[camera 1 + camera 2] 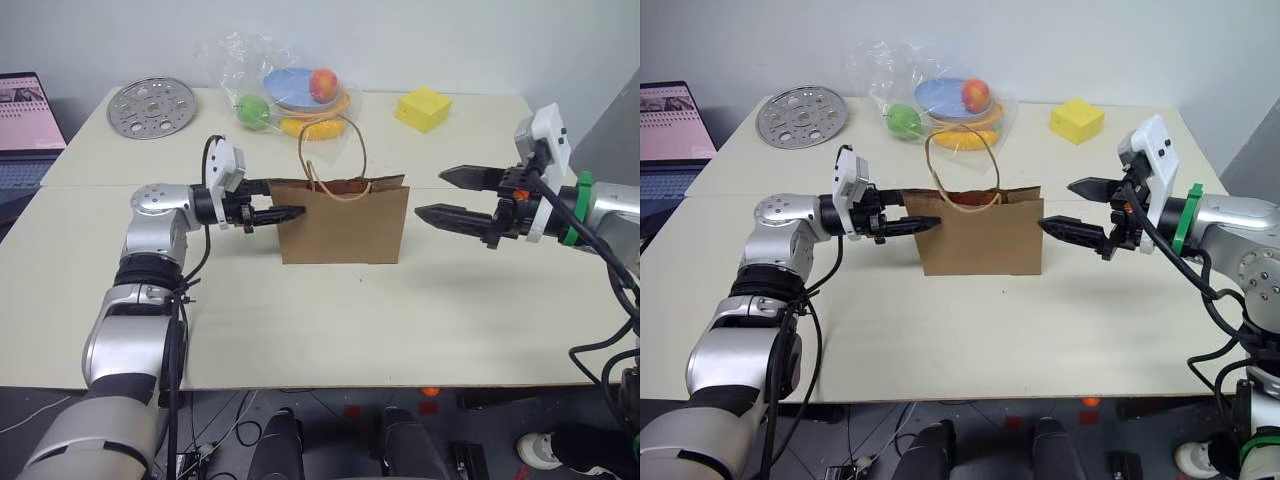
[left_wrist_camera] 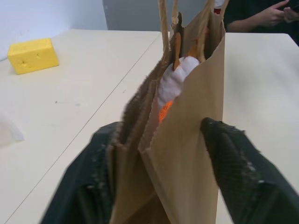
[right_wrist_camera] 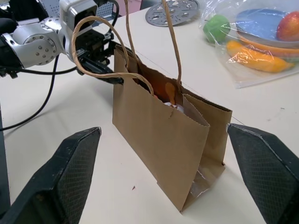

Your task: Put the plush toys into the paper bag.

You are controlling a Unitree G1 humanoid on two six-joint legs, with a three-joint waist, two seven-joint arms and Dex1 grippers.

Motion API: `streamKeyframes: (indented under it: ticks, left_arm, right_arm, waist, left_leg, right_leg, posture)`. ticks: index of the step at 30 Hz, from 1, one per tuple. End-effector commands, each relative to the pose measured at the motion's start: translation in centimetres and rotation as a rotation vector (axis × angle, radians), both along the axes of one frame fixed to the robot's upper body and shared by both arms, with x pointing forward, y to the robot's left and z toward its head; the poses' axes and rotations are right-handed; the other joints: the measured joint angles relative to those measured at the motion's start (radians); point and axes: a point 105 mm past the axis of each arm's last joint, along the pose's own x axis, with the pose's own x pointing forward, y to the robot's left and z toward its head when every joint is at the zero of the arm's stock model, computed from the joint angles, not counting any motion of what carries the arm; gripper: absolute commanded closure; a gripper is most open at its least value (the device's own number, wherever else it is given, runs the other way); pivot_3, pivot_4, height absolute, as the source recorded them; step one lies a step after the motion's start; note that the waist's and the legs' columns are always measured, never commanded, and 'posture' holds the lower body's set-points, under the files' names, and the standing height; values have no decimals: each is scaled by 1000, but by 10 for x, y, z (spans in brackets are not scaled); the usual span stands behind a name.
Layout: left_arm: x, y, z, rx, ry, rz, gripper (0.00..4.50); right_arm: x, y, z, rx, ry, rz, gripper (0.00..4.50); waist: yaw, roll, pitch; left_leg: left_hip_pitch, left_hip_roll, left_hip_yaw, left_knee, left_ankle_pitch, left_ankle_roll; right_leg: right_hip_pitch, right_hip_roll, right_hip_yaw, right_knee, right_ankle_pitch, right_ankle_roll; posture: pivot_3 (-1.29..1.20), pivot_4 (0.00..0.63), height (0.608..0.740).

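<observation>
Both plush toys (image 2: 175,81) inside paper bag (image 1: 343,225), standing mid-table. Left gripper (image 1: 268,214) open around bag's side edge; right gripper (image 1: 455,198) wide open, empty, beside bag. Nearly done; next, close left gripper on bag's side edge

You get no readable text here. The laptop screen (image 1: 28,112), left of the perforated metal disc (image 1: 151,107), shows page content but it's too small to make out. The paper bag (image 1: 343,222) face is unprinted.
</observation>
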Motion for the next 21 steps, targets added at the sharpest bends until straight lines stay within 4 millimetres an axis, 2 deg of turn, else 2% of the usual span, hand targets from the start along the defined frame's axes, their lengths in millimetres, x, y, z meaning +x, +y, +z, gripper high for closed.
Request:
streamKeyframes:
  ticks: [1, 5, 6, 12, 16, 19, 21]
  left_arm:
    - [-3, -3, 9, 8, -8, -51, 3090]
    - [-7, -8, 11, -13, 16, -108, 4304]
    - [-8, -9, 12, -15, 19, -118, 4478]
    - [-13, -11, 27, -48, 80, -184, 4478]
    - [-25, -20, 40, -54, 83, -269, 4478]
    - [-27, -18, 16, 57, 92, -273, 4478]
    - [-27, -17, 2, 95, 93, -272, 4478]
  right_arm:
    - [0, -6, 12, -5, -56, -1, 0]
    - [2, -9, 13, -17, -62, -1, 0]
    - [1, -10, 13, -22, -64, 1, 0]
    - [-7, -26, 18, -70, -42, 43, 0]
    - [-29, -50, 19, -137, 53, 95, 0]
    - [-34, -58, 17, -153, 82, 88, 0]
    - [-33, -55, 12, -155, 78, 88, 0]
  waist:
    - [0, 0, 0]
    - [-1, 0, 0]
    - [-1, 0, 0]
    - [1, 0, 0]
    - [0, 1, 1]
    - [-1, 1, 1]
    - [-5, 1, 1]
  left_leg:
    - [0, 0, 0, 0, 0, 0]
    - [0, 0, 0, 0, 0, 0]
    - [0, 0, 0, 0, 0, 0]
    - [0, 0, 0, 0, 0, 0]
    - [-1, 0, 0, 0, 0, 0]
    - [0, 0, 0, 0, 0, 0]
    - [1, 0, 1, 0, 0, 0]
  right_leg:
    - [0, 0, 0, 0, 0, 0]
    - [0, 0, 0, 0, 0, 0]
    - [0, 0, 0, 0, 0, 0]
    - [0, 0, 0, 0, 0, 0]
    - [0, 0, 0, 0, 0, 1]
    - [0, 0, 0, 0, 0, 1]
    - [0, 0, 1, 0, 0, 1]
  posture:
    - [0, 150, 740]
    - [0, 150, 740]
    - [0, 150, 740]
    - [0, 150, 740]
    - [0, 150, 740]
    - [0, 150, 740]
    - [0, 150, 740]
